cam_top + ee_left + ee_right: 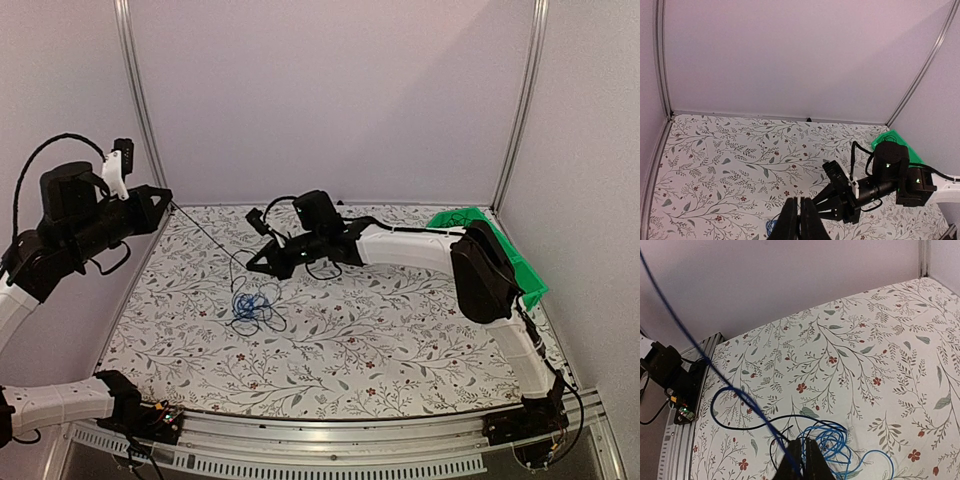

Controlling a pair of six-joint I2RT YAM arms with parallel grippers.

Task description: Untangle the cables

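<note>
The cables lie as a small blue and black tangle [252, 305] [840, 445] on the flowered table, left of centre. One blue strand [748, 401] runs taut from the tangle's side up and to the left. My left gripper [165, 200] [800, 212] is raised at the table's left edge, shut on the far end of that strand. My right gripper [250, 268] [802, 455] hangs just above the tangle, slightly open around the same blue strand. A thin black cable [735, 428] curls out to the left of the pile.
A green container [500, 250] [890, 139] sits at the back right corner, behind the right arm's elbow. Grey walls with metal corner posts close the table on three sides. An aluminium rail [330, 440] runs along the near edge.
</note>
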